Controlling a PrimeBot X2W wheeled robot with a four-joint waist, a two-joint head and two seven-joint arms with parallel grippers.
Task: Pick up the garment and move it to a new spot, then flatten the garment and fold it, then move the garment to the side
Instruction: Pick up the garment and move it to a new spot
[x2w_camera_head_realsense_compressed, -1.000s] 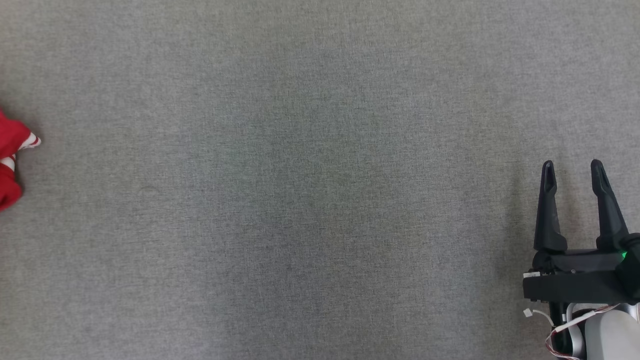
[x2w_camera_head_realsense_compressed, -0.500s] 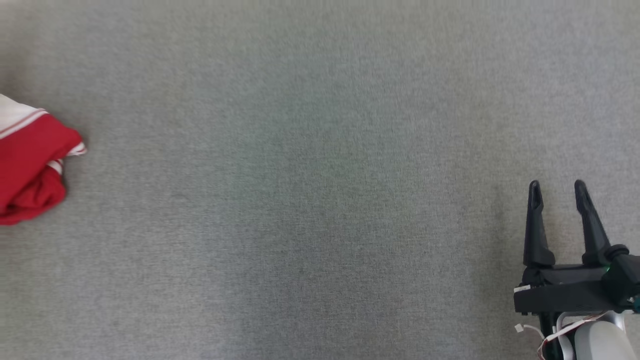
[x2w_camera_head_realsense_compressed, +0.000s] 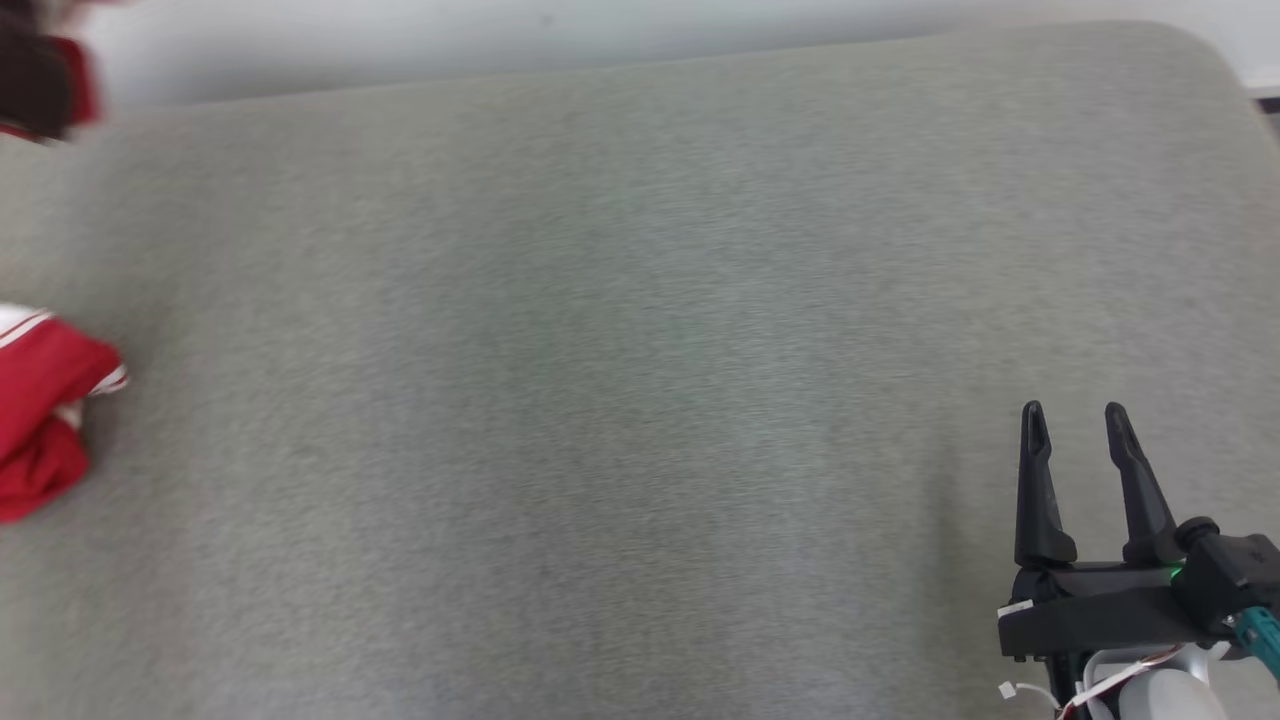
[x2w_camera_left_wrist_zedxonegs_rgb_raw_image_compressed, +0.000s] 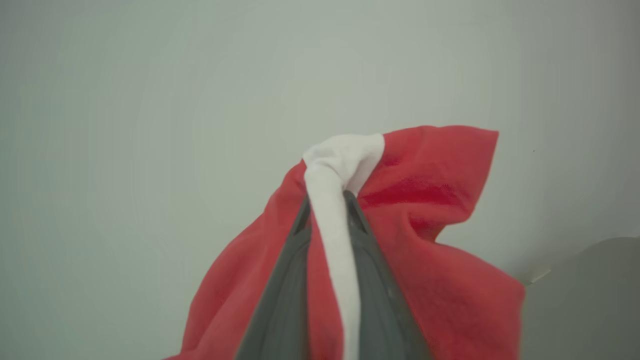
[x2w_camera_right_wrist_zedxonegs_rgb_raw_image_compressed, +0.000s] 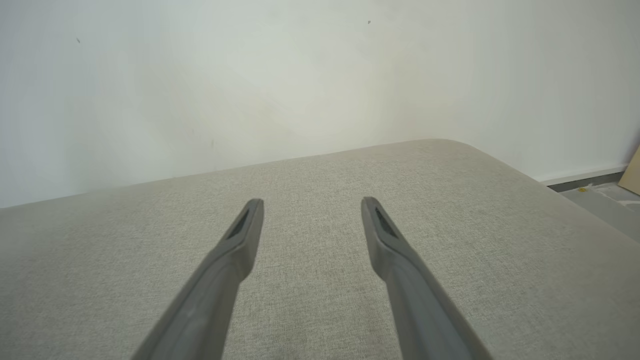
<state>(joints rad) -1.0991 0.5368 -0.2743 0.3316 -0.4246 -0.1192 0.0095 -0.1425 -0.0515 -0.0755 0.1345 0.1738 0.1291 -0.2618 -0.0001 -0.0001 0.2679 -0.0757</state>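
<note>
The garment (x2w_camera_left_wrist_zedxonegs_rgb_raw_image_compressed: 430, 200) is red cloth with white trim. In the left wrist view my left gripper (x2w_camera_left_wrist_zedxonegs_rgb_raw_image_compressed: 327, 197) is shut on a white fold of it, and the cloth hangs lifted in front of a pale wall. In the head view a bunch of another red and white garment (x2w_camera_head_realsense_compressed: 40, 410) sits at the left edge of the grey fabric surface (x2w_camera_head_realsense_compressed: 640, 350). A blurred dark shape with red on it (x2w_camera_head_realsense_compressed: 35, 85) is at the top left corner. My right gripper (x2w_camera_head_realsense_compressed: 1074, 415) stands open at the lower right, far from the garment, with nothing between its fingers (x2w_camera_right_wrist_zedxonegs_rgb_raw_image_compressed: 235, 245).
The grey surface has a rounded far right corner (x2w_camera_head_realsense_compressed: 1190, 50) and ends at a pale wall (x2w_camera_head_realsense_compressed: 500, 35). Beyond that corner a strip of floor (x2w_camera_right_wrist_zedxonegs_rgb_raw_image_compressed: 600, 200) and a baseboard show in the right wrist view.
The head camera has tilted up, so the surface's far edge and the wall have come into view. The red bunch shows more than a second ago. My right gripper stays open.
</note>
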